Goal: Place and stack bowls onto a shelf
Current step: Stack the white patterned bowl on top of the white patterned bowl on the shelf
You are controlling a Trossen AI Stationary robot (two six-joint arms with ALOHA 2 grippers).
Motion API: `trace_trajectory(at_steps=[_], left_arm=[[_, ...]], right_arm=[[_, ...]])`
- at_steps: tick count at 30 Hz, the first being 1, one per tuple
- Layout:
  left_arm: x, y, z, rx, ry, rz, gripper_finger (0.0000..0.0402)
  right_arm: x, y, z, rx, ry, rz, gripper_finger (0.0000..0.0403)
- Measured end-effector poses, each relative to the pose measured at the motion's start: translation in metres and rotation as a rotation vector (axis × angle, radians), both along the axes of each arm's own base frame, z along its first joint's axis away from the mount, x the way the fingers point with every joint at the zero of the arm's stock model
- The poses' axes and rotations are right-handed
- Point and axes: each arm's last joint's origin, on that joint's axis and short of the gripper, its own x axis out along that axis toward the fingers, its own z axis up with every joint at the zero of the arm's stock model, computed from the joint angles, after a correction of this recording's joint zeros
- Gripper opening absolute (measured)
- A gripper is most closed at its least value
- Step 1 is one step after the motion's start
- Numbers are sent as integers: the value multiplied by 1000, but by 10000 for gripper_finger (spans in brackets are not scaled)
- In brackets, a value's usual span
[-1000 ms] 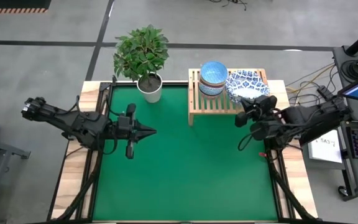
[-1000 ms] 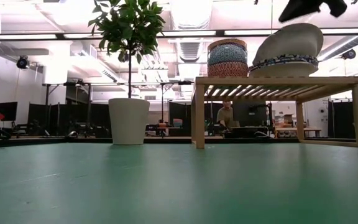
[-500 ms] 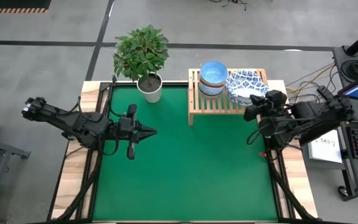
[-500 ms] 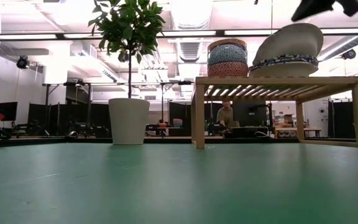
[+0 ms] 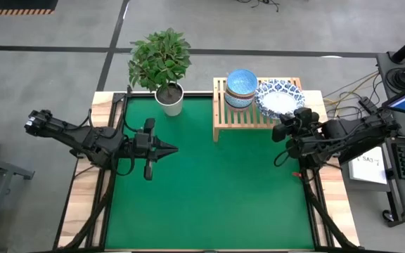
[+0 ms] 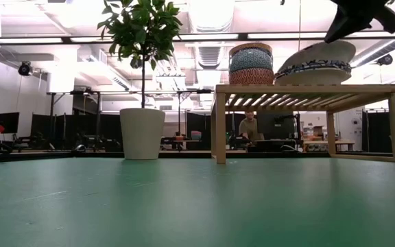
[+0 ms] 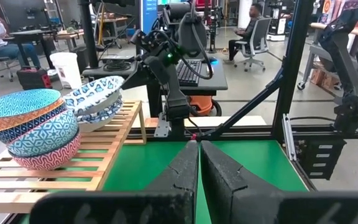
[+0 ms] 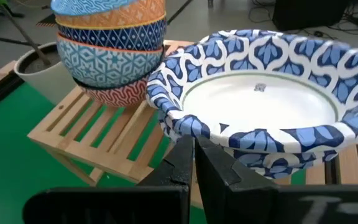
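Tilted a second ago, still tilted now, only less: wide white blue-rimmed ceramic bowls (image 5: 278,98) stacked on light wooden slatted shelf (image 5: 220,112). Looks unfinished. Right gripper (image 5: 280,133) pinched closed, empty, beside them; left gripper (image 5: 173,148) closed mid-table.

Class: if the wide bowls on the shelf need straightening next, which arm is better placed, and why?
Probably the right: its gripper is beside the wide bowls on the shelf; the left gripper waits mid-table.

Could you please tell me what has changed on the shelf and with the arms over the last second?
The top wide bowl, steeply tilted a second ago, is still tilted on its stack, only less so. The right gripper, shut and empty, swung out and back and stays beside the shelf. The small bowl stack, the plant pot and the shut left gripper stayed as they were.
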Motion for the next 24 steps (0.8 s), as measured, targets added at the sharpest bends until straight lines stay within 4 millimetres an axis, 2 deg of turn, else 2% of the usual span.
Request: trace_trajectory(at_steps=[8, 19, 24], left_arm=[[0, 0, 0, -5, 1, 1, 0], [0, 0, -8, -1, 40, 2, 0], [1, 0, -9, -8, 43, 3, 0]], right_arm=[[1, 0, -15, 3, 21, -23, 9], [5, 0, -15, -46, -2, -26, 9], [5, -1, -25, -51, 18, -44, 9]])
